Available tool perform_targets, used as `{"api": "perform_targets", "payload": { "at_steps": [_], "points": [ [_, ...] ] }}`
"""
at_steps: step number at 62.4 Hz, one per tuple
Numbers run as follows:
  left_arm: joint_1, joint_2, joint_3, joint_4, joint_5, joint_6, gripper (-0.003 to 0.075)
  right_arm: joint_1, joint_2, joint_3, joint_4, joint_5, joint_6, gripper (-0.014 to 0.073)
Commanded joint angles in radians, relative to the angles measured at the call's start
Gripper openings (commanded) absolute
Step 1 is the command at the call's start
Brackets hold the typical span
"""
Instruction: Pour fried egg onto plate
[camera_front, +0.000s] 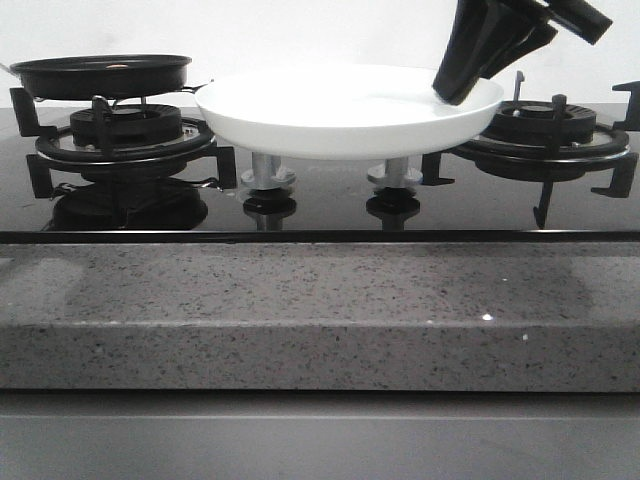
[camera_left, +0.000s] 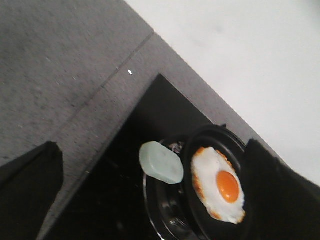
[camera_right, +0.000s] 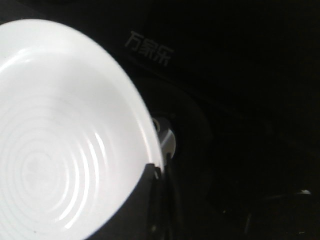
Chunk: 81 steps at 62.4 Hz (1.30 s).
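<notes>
Left end effector (camera_left: 150, 200): my fingers stand wide apart, dark at either side of the left wrist view, with nothing between them; it does not show in the front view.
Frying pan (camera_front: 100, 72): it sits on the left burner (camera_front: 125, 135) at the left of the front view, black and shallow. I judge it rigid and moderately heavy. The best hold would be its handle, which I cannot make out clearly here.
Fried egg (camera_left: 219, 184): it lies flat inside the pan, white with browned edges and an orange yolk, below and ahead of my open left fingers, nearer the right-hand one and not touched. I judge it light, soft, floppy and likely slick, so it should slide out when the pan tilts. I would not pinch it directly.
Pale oval piece (camera_left: 161, 162): it lies just beside the pan's rim; I cannot tell what it is.
Plate (camera_front: 350, 105): white, glossy and empty, it is in the middle over the stove knobs (camera_front: 268, 180), apparently raised off the glass. I judge it stiff, breakable and slippery at the rim.
Right end effector (camera_front: 468, 88): my black fingers meet the plate's right rim and seem clamped on it; the right wrist view shows the rim running into my finger.
Counter (camera_front: 320, 330): speckled grey stone in front of the stove.
</notes>
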Motion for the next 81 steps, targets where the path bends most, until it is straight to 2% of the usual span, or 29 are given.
{"api": "perform_targets", "payload": {
  "at_steps": [1,5,16,29,36,43,50,57,68,74,81],
  "points": [
    [0.016,0.058,-0.072,-0.233,0.066,0.130,0.0690,0.001,-0.053,-0.024,0.042,-0.028,-0.011,-0.0108],
    [0.018,0.106,-0.082,-0.296,0.097,0.170,0.0690,0.001,-0.053,-0.024,0.042,-0.028,-0.011,-0.0108],
    [0.007,0.189,-0.092,-0.334,0.103,0.206,0.0690,0.001,-0.053,-0.024,0.042,-0.028,-0.011,-0.0108],
    [0.001,0.262,-0.092,-0.522,0.144,0.310,0.0690,0.001,-0.053,-0.024,0.042,-0.028,-0.011,-0.0108],
    [-0.008,0.289,-0.092,-0.544,0.153,0.318,0.0679,0.001,-0.053,-0.024,0.042,-0.028,-0.011,-0.0108],
    [-0.029,0.304,-0.103,-0.551,0.150,0.333,0.0554,0.001,-0.053,-0.024,0.042,-0.028,-0.011,-0.0108],
    [-0.038,0.312,-0.120,-0.565,0.137,0.333,0.0373,0.001,-0.053,-0.024,0.042,-0.028,-0.011,-0.0108],
    [-0.038,0.314,-0.126,-0.580,0.137,0.333,0.0249,0.001,-0.053,-0.024,0.042,-0.028,-0.011,-0.0108],
    [-0.038,0.314,-0.126,-0.580,0.138,0.333,0.0111,0.001,-0.053,-0.024,0.042,-0.028,-0.011,-0.0108],
    [-0.038,0.314,-0.126,-0.578,0.143,0.336,-0.0013,0.001,-0.053,-0.024,0.042,-0.028,-0.011,-0.0108],
    [-0.038,0.308,-0.126,-0.605,0.163,0.366,-0.0020,0.001,-0.053,-0.024,0.042,-0.028,-0.011,-0.0108]
  ]
}}
